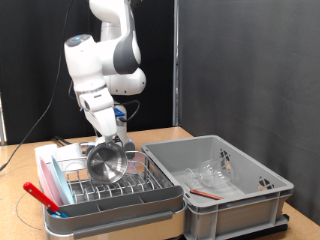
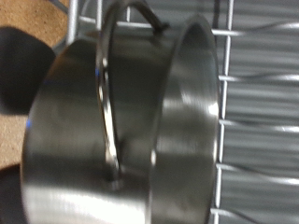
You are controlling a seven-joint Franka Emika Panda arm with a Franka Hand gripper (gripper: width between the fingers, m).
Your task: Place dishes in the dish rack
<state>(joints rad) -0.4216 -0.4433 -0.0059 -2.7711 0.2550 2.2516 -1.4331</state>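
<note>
In the exterior view the white arm reaches down over the dish rack [image 1: 115, 187], a low silver wire rack in a grey and steel tray [image 1: 120, 216] that sits on the wooden counter [image 1: 160, 134] at the view's lower left. The gripper [image 1: 112, 140] is just above the rack, and the shiny steel bowl [image 1: 107, 160] is tilted, open side turned toward the view's lower left, its lower edge close to the wires; whether it touches them cannot be told. A red-handled utensil [image 1: 42, 193] lies at the rack's left end. To the right, just beside the rack, stands a large grey crate [image 1: 228, 186] with clear glass pieces [image 1: 214, 172] inside. In the wrist view the steel bowl [image 2: 131, 131] fills nearly the whole picture, its rim running across the frame with rack wires [image 2: 257, 103] behind it. A dark finger [image 2: 154, 21] shows at the rim, and the fingers are wide open.
</note>
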